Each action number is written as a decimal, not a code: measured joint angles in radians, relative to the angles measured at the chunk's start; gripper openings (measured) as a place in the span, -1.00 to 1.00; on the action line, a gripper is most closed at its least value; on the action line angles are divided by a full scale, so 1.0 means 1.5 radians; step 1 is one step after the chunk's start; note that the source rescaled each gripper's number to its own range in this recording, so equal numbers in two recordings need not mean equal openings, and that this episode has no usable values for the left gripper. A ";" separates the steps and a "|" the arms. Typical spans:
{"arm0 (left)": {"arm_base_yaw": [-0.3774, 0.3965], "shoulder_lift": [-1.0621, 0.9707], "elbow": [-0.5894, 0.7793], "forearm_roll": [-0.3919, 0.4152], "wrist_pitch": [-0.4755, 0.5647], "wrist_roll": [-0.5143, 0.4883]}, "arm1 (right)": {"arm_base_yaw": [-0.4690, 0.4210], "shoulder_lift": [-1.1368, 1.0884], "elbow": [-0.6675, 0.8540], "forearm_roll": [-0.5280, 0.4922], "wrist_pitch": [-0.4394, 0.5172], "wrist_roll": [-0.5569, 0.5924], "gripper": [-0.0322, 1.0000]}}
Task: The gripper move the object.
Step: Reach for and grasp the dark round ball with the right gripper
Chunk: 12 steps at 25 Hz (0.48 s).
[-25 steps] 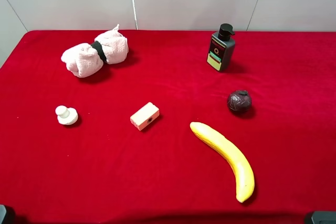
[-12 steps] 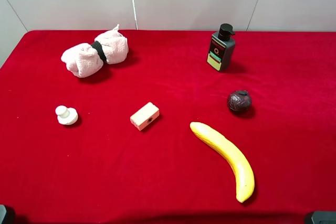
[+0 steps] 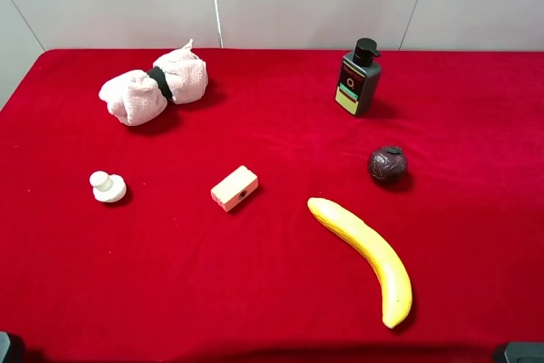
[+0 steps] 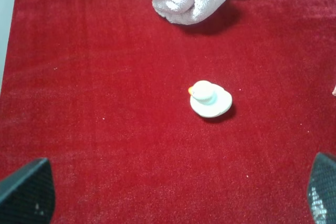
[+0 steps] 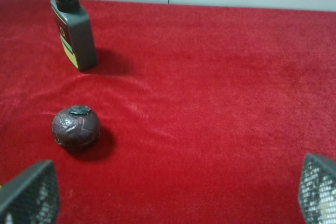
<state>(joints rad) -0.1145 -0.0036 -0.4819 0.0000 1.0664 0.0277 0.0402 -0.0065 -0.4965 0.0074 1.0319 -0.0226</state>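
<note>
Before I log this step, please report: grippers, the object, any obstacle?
Left gripper open, empty. Right gripper open, empty. Maroon ball on red cloth, not grasped. Nothing between right gripper and ball.

Table [image 3: 476,82] layout: six items, all lying apart.
Rear left: towel bundle [image 3: 153,87]. Rear, right of centre: pump bottle [image 3: 358,79]; stands upright. In front of bottle and slightly right, well clear of it: round fruit [image 3: 387,164]. In front of fruit and to its left: banana [image 3: 365,252]; runs from mid-table toward front right, far end nearest fruit, not touching. Left of banana's far end, near table centre: small block [image 3: 234,188]. Left of block, well apart, in front of towel bundle: knob-shaped piece [image 3: 107,186]. Across middle, left to right: knob-shaped piece, small block, round fruit. Across rear: towel bundle, pump bottle.
</note>
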 joint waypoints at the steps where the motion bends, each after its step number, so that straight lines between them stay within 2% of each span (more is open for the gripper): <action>1: 0.000 0.000 0.000 0.000 0.000 0.000 | 0.000 0.000 0.000 0.000 0.000 0.000 1.00; 12: 0.000 0.000 0.000 0.000 0.000 0.000 | 0.000 0.102 -0.052 0.000 -0.008 0.000 1.00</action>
<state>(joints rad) -0.1145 -0.0036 -0.4819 0.0000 1.0664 0.0277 0.0402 0.1462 -0.5745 0.0074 1.0202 -0.0226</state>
